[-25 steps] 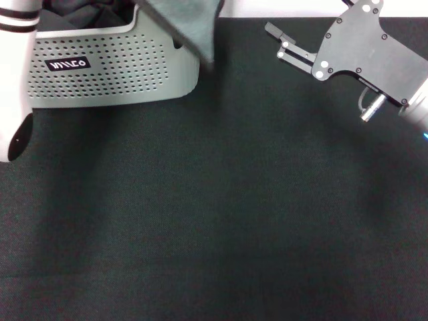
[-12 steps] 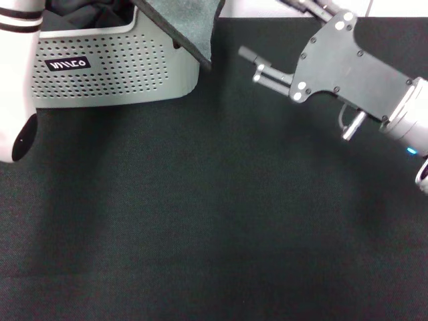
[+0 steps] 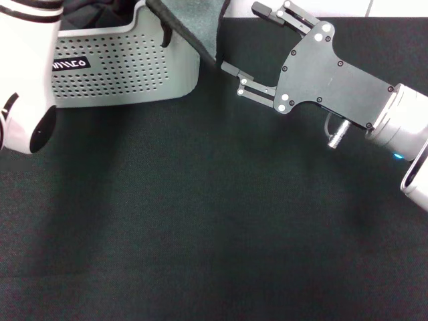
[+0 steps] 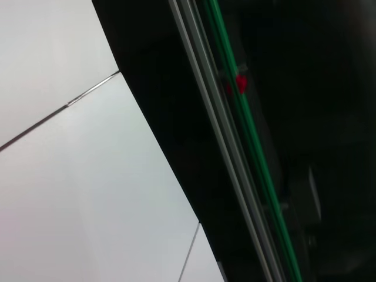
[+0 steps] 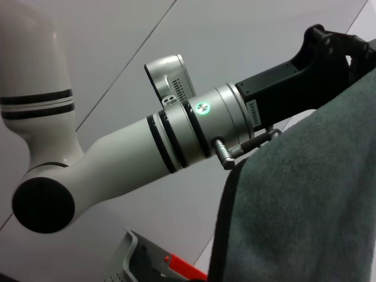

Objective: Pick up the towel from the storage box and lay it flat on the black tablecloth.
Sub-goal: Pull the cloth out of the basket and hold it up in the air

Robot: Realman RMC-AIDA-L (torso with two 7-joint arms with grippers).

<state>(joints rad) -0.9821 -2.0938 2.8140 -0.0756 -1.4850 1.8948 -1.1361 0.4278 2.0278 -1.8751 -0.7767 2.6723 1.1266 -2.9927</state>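
Head view shows the towel point(image 3: 194, 23), grey face out, hanging above the rim of the storage box point(image 3: 127, 67) at the far left of the black tablecloth point(image 3: 200, 221). The left gripper point(image 5: 335, 44), seen from the right wrist view, appears clamped on its upper edge. The right gripper point(image 3: 249, 41) hovers just beside the hanging cloth, fingers spread wide and empty. Being soft, light and limp, the towel will likely sag and fold; a second pinch on the free hemmed corner should let it spread flat.

Box point(image 3: 127, 73) sat far left on the tablecloth point(image 3: 200, 221), towel point(image 3: 197, 23) hung over its right end, my right gripper point(image 3: 251, 40) just beside.
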